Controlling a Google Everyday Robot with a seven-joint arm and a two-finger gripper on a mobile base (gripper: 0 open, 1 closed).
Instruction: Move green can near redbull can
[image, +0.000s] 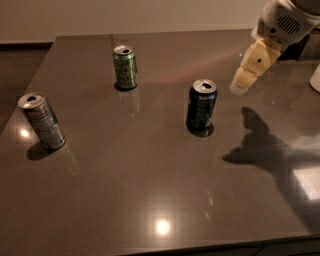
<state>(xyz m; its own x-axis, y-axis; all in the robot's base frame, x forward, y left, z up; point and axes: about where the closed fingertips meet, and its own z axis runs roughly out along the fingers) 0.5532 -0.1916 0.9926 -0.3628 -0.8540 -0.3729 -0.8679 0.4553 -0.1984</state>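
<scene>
The green can (125, 67) stands upright at the back of the dark table, left of centre. The redbull can (42, 121), slim and silver-grey, stands at the left edge, leaning a little. My gripper (243, 83) hangs above the table at the right, to the right of the dark blue can and well to the right of the green can. It holds nothing.
A dark blue can (202, 105) stands upright mid-table between the gripper and the green can. The table (150, 190) has its front edge near the bottom of the view. A white object (315, 80) sits at the far right edge.
</scene>
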